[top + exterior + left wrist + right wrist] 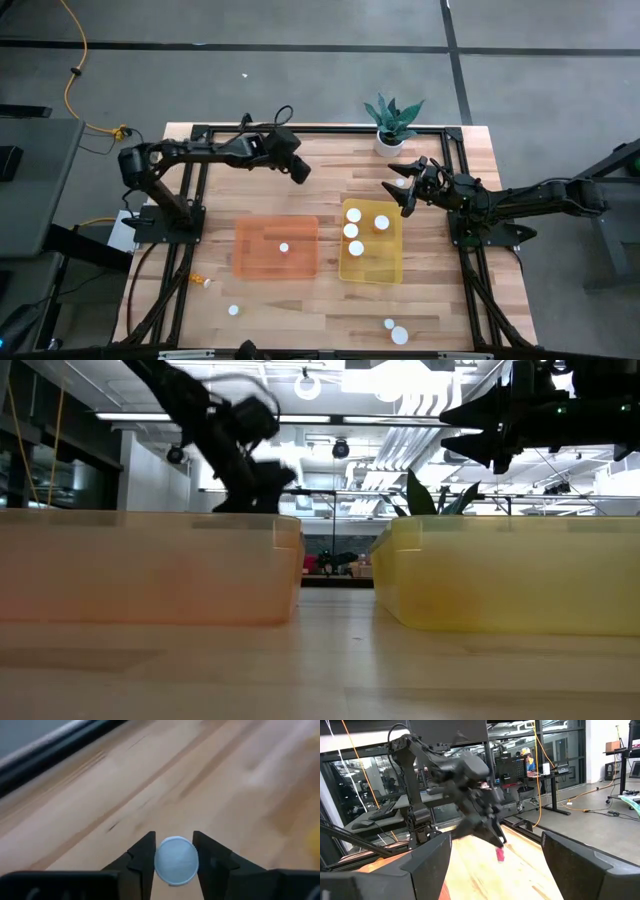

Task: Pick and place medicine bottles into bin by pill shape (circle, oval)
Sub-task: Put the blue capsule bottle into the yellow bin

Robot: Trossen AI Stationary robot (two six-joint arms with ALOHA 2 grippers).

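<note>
My left gripper (300, 172) is over the bare wood, beyond the orange bin (250, 262), and is shut on a medicine bottle with a round white cap (175, 860). The bottle also shows in the right wrist view (500, 854), below that gripper's fingers. My right gripper (403, 193) is open and empty, raised above the far edge of the yellow bin (392, 268). One white-capped bottle (283, 247) stands in the orange bin. Several bottles (353, 231) stand in the yellow bin. My left gripper pinches the bottle between its two fingers (142, 857), one on each side at the white cap (161, 862). The fingers slant down from above. The bottle is lifted clear of the table and sticks out below the fingertips.
Loose bottles are near the table's front: one lying at the left (207, 282), one standing (233, 310), and two at the front right (396, 331). A white pot with a green plant (392, 125) stands at the far edge. Black frame rails run along the table's sides.
</note>
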